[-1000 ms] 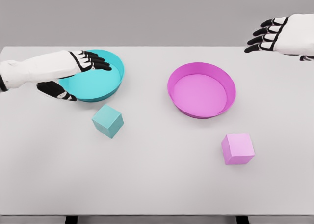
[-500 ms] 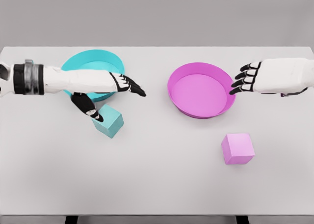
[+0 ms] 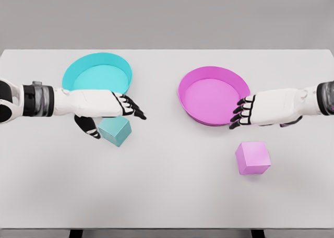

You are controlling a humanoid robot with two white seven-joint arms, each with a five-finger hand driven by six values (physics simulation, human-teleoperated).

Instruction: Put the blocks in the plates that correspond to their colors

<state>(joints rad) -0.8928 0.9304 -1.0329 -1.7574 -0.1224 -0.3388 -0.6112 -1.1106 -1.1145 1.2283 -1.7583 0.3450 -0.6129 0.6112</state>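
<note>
Left robot hand [image 3: 112, 110] lowered over teal block [image 3: 116, 131], open

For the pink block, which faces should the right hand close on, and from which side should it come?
Best guess: come from above and close on two opposite side faces of the pink block. It sits flat on the table with its top exposed and free space all round. The right hand hovers up-left of it, near the pink plate.
</note>
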